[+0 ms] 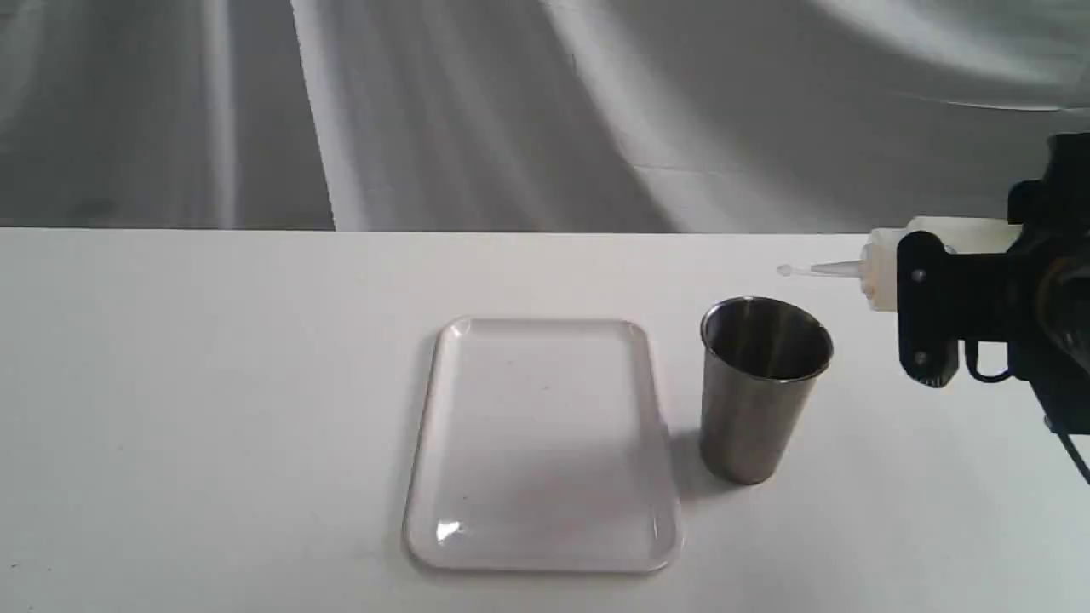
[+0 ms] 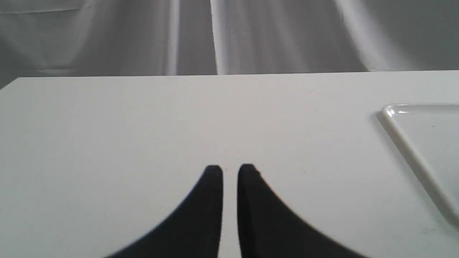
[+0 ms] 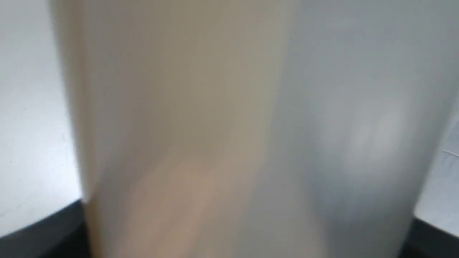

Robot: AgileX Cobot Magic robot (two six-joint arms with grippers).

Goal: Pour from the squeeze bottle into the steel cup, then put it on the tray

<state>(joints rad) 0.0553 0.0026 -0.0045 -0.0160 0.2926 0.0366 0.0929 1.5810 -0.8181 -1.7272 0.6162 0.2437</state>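
In the exterior view my right gripper (image 1: 921, 294) is shut on the squeeze bottle (image 1: 880, 266), which lies level in the air at the right. Its thin nozzle (image 1: 822, 270) points left and ends just above the far rim of the steel cup (image 1: 756, 400). No stream shows. The cup stands upright on the table, right beside the tray (image 1: 541, 443), which has nothing on it. Close up in the right wrist view, the bottle (image 3: 233, 125) fills the picture with an amber tint, between dark fingers (image 3: 43, 233). My left gripper (image 2: 230, 172) is shut with nothing in it, well above the table.
The white table (image 1: 213, 383) runs back to an edge in front of a grey cloth backdrop (image 1: 477, 111). In the left wrist view, a corner of the tray (image 2: 412, 150) lies off to one side of the fingers.
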